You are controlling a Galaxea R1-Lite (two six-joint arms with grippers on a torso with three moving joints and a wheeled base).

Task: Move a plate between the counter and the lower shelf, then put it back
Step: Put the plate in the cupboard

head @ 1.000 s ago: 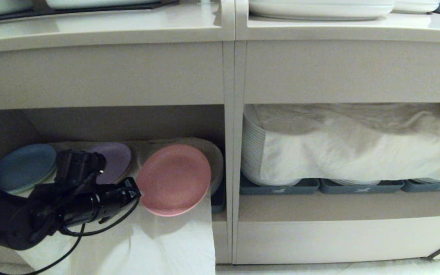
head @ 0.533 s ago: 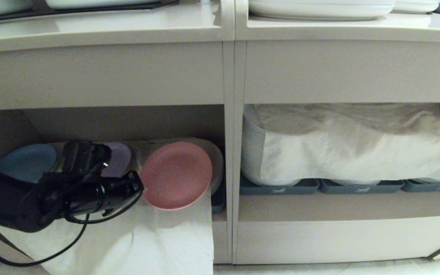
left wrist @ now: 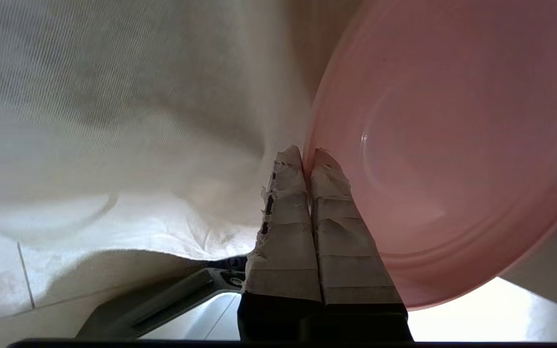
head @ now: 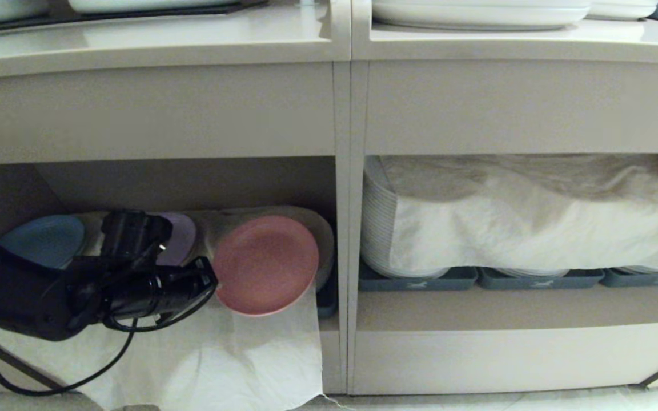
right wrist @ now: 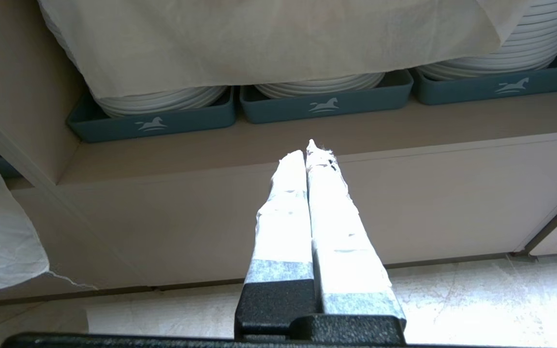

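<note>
Head view: cloth (head: pixel 237 354) beneath plate (head: pixel 266 265).

Head camera faces the lower shelf (head: pixel 192 188) frontally; wrist cameras look closer.

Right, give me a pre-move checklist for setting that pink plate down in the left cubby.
1. Grip: left hand shut on the rim of the pink plate. Ok.
2. Plate attitude: tilted toward the camera, not level. Not ok for setting down flat.
3. Landing spot: the white cloth drapes over the front of the lower shelf under the plate; whether the plate already touches anything beneath it, cannot tell.
4. Neighbours: purple plate and blue plate sit further left, apart from the pink one. Ok.
5. Divider: close to the plate's right edge, not touching. Ok.
6. Right hand: shut, empty, in front of the other cubby. Ok.
</note>
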